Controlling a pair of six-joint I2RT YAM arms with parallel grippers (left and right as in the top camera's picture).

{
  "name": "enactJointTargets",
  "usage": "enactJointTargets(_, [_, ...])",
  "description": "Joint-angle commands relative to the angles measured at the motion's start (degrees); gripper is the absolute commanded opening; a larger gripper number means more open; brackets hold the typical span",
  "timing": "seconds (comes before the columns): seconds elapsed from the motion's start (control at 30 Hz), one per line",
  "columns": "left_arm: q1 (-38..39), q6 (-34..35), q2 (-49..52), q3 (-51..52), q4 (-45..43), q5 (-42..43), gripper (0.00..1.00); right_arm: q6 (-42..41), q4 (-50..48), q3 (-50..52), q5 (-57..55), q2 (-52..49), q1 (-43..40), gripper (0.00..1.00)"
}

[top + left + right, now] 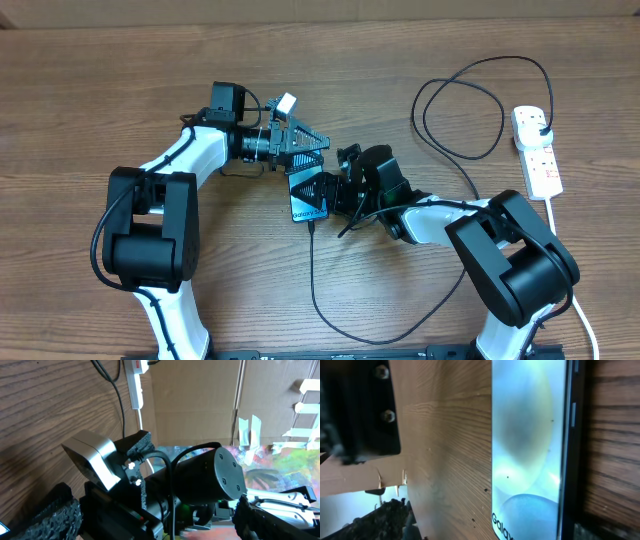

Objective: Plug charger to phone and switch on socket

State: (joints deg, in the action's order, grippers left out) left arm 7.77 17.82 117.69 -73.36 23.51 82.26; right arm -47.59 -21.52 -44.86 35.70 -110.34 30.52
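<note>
Phone (310, 200): flat on surface (90, 70), charger (312, 270) reaching its end
Left hand (303, 152): open
Right hand (336, 190): open, astride phone

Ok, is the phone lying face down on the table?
No, the phone lies screen up: the right wrist view shows its light blue display and black Galaxy lettering.

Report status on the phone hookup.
Left gripper open, at far end of phone. Right gripper open, beside phone. Charger tip at phone's near edge; seating unclear. Nothing blocking socket.
</note>
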Motion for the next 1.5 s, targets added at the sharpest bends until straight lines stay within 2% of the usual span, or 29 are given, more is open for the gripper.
enactJointTargets(0.0, [-0.35,-0.87,-0.22,-0.04,-0.24,-0.22,1.00,0.70,2.93,2.45,-8.31,-3.58,-0.26,0.95])
enactJointTargets(0.07, [-0.35,-0.87,-0.22,-0.04,-0.24,-0.20,1.00,0.70,2.93,2.45,-8.28,-3.58,-0.26,1.00])
enactJointTargets(1.47, [-0.35,-0.87,-0.22,-0.04,-0.28,-1.77,1.00,-0.83,2.71,2.45,-13.14,-3.13,1.36,1.00])
